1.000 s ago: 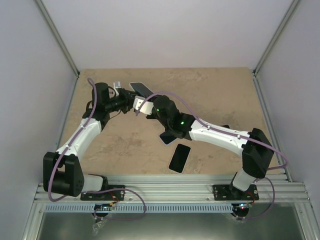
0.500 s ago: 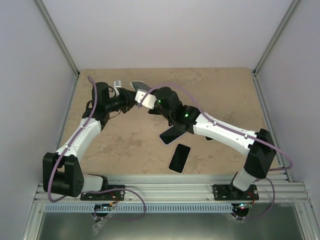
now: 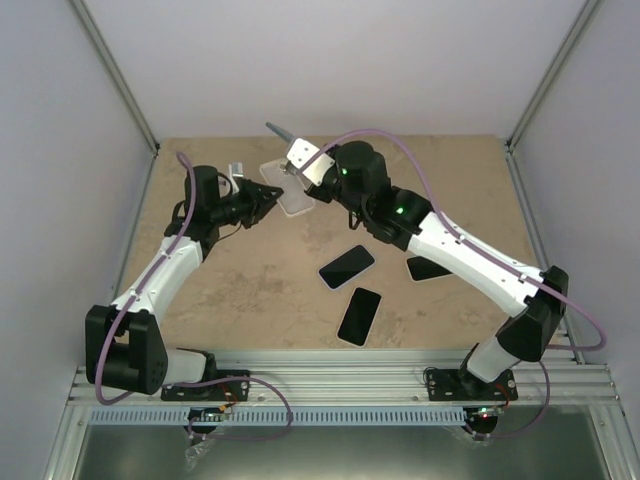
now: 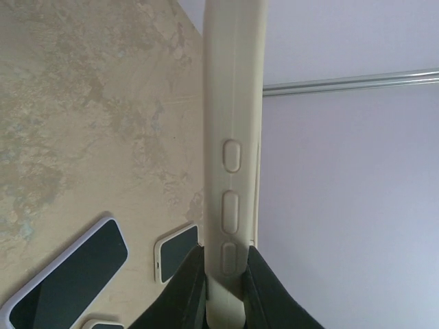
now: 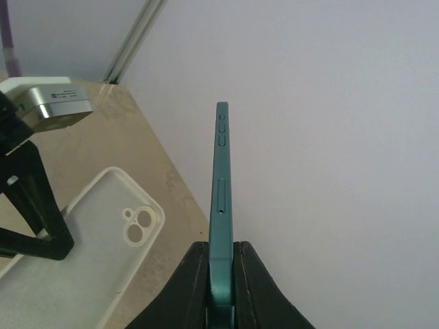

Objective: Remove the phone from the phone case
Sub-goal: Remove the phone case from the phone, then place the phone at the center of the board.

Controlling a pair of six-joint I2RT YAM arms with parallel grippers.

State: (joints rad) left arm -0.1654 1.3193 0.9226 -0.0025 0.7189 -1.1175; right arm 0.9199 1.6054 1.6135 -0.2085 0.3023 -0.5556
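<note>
My left gripper [image 3: 264,194] is shut on the long side of the pale, see-through phone case [image 3: 290,201] and holds it above the back left of the table. In the left wrist view the cream case [image 4: 233,137] stands edge-on between the fingers of the left gripper [image 4: 226,274]. My right gripper [image 3: 291,141] is shut on the teal phone [image 3: 276,129], raised behind the case and apart from it. In the right wrist view the phone [image 5: 221,185] stands edge-on in the right gripper [image 5: 221,264], and the case [image 5: 89,253] shows empty, with its camera cut-out.
Three other phones lie screen-up on the table: one in the middle [image 3: 347,266], one nearer the front [image 3: 360,315], one partly under the right arm [image 3: 428,268]. White walls close in the table on three sides.
My right arm has swung up and toward the back wall with the phone, pulling it clear of the case. The left gripper keeps the case, now tipped flatter.
</note>
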